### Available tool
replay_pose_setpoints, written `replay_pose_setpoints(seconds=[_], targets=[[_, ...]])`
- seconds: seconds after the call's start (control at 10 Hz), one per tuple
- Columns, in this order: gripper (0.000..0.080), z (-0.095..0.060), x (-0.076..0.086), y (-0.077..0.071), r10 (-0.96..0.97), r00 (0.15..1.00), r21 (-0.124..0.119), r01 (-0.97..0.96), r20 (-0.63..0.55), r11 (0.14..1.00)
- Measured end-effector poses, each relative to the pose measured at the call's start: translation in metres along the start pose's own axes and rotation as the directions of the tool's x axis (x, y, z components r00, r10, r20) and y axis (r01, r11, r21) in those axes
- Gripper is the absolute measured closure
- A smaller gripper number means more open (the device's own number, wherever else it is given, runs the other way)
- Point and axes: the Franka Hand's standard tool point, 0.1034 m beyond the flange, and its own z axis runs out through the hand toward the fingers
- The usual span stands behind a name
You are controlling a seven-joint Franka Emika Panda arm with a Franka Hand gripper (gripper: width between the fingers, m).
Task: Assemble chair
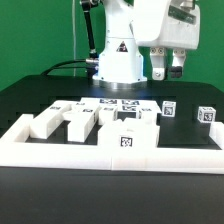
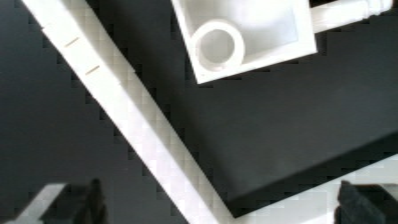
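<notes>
Long white wall crossing black table, holed white chair part

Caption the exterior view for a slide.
Open, empty gripper hangs over the black table strewn with loose white chair parts.

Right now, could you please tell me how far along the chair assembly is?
Done: nothing looks joined yet; the chair parts lie loose on the table behind the border wall. In hand: nothing; the fingers hang open and empty, well above the table. Left: apparently every joining step, starting with picking up a first part.
</notes>
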Motion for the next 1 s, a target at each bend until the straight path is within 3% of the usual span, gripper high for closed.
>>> replay_pose_setpoints(seconds=[0.8, 1.0], targets=[[0.0150, 0.0000, 0.0000, 0.0000, 0.004, 1.000, 0.000, -0.004, 0.000, 1.000], [0.0150, 0.0029, -0.0065, 0.0003, 0.137, 0.991, 0.000, -0.137, 0.003, 0.991]])
